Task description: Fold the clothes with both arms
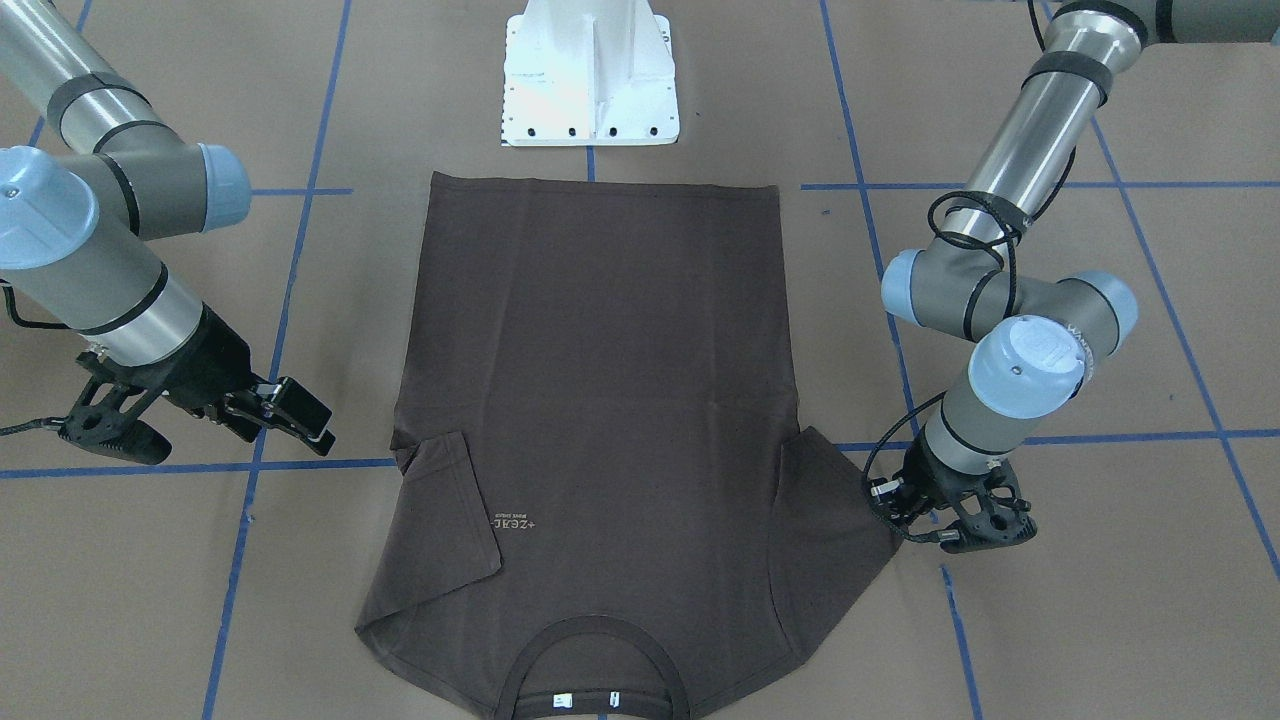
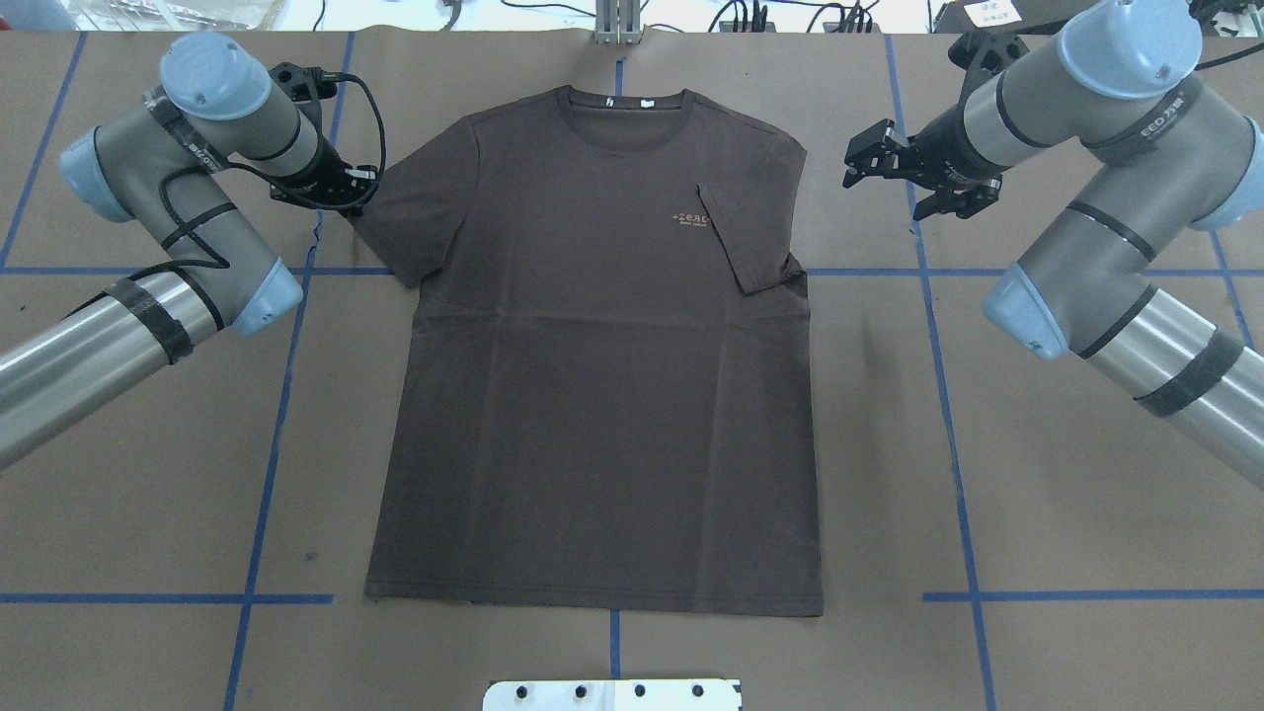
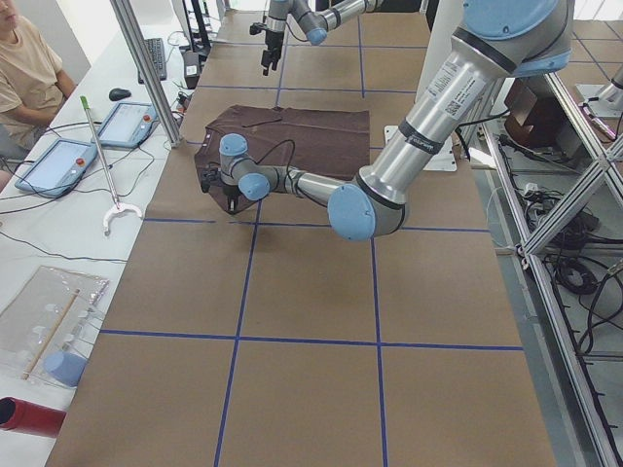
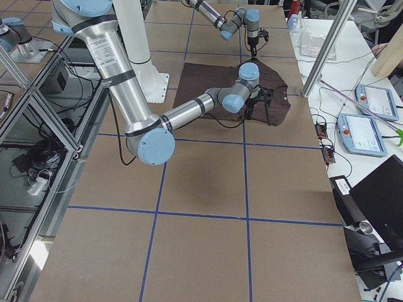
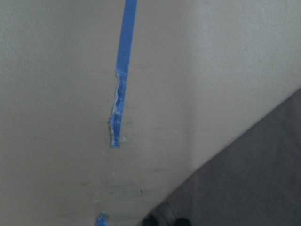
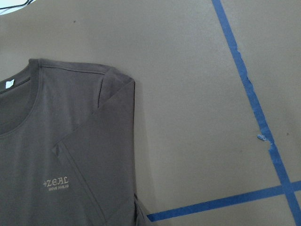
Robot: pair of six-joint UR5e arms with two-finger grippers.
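Note:
The dark brown T-shirt (image 2: 592,395) (image 1: 600,380) lies flat, front up, collar on the far side from the robot. Its sleeve on the robot's right (image 2: 741,232) is folded inward beside the pale logo (image 2: 691,219); it also shows in the right wrist view (image 6: 103,141). The other sleeve (image 2: 415,217) lies spread out. My left gripper (image 2: 348,202) is low at that sleeve's outer edge (image 1: 915,530), its tips close together on the hem (image 5: 165,220). My right gripper (image 2: 886,193) is open and empty, off to the right of the shirt (image 1: 290,438).
The white pedestal base (image 1: 590,75) stands just behind the shirt's hem. Blue tape lines (image 2: 286,346) cross the brown table cover. In the left side view an operator (image 3: 19,68), tablets (image 3: 127,122) and a metal post (image 3: 146,68) stand along the table's far edge.

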